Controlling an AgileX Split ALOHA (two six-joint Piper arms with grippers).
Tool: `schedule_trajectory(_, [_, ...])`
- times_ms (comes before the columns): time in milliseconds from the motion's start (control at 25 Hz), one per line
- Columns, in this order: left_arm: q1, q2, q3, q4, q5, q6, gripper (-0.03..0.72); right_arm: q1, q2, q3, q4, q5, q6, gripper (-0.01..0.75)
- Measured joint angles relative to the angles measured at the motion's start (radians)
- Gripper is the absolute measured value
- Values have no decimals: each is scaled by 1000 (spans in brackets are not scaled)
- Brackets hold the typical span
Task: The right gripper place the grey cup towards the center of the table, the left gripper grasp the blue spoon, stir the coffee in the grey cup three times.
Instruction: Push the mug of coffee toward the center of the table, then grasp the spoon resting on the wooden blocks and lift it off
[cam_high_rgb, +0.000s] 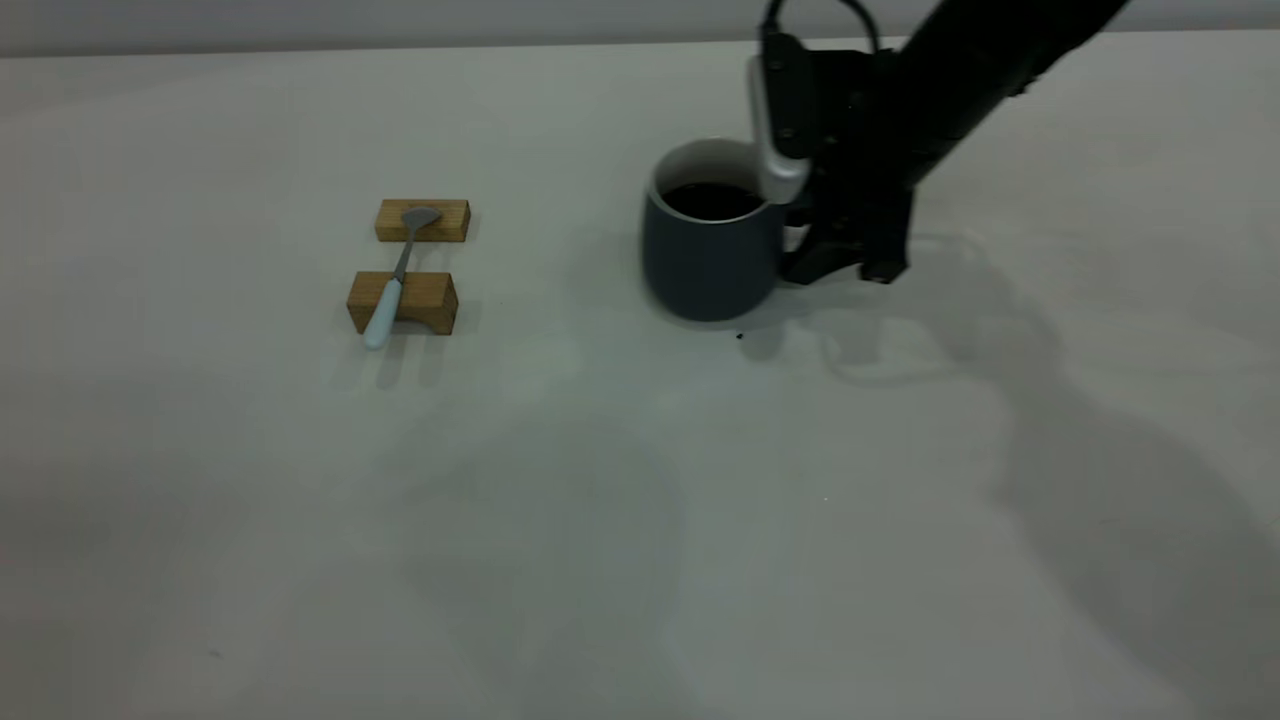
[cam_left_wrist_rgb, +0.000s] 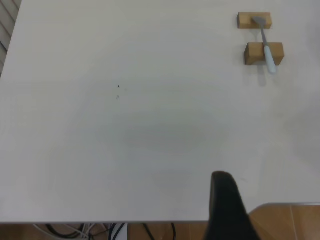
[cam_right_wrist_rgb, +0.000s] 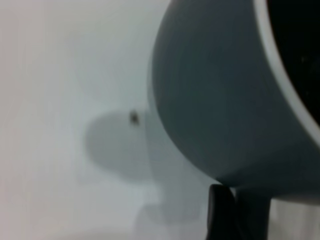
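Now sitting right of centre in the upper half of the exterior frame: grey cup (cam_high_rgb: 710, 255) on the worktop (cam_high_rgb: 600, 500), coffee (cam_high_rgb: 712, 200) inside. Pressing against its right side at the handle, right gripper (cam_high_rgb: 835, 255), jaws apparently closing on the handle, though not clearly. Lying left of centre, well apart, blue spoon (cam_high_rgb: 385, 310) across two wooden blocks (cam_high_rgb: 405, 300). Left gripper (cam_left_wrist_rgb: 227, 207) hanging off the worktop edge, jaw state unclear.
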Motion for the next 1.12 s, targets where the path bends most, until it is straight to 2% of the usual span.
schedule_trajectory(160, [0,0,0,0,0,0,519,18,6,-17,17,2,5,485])
schedule_trajectory(320, [0,0,0,0,0,0,519,4,1,-19,20,34,61,485])
schedule_trajectory(560, [0,0,0,0,0,0,519,-72,-44,-18,-33,155,185,483])
schedule_trajectory(680, [0,0,0,0,0,0,519,-120,-82,-16,-103,223,310,483])
schedule_trajectory(840, [0,0,0,0,0,0,519,-155,-188,-10,-147,399,663,483])
schedule_trajectory(920, [0,0,0,0,0,0,519,-162,-281,-10,-166,476,926,483])
schedule_trajectory(1120, [0,0,0,0,0,0,519,-163,-557,-8,-404,633,1501,483])
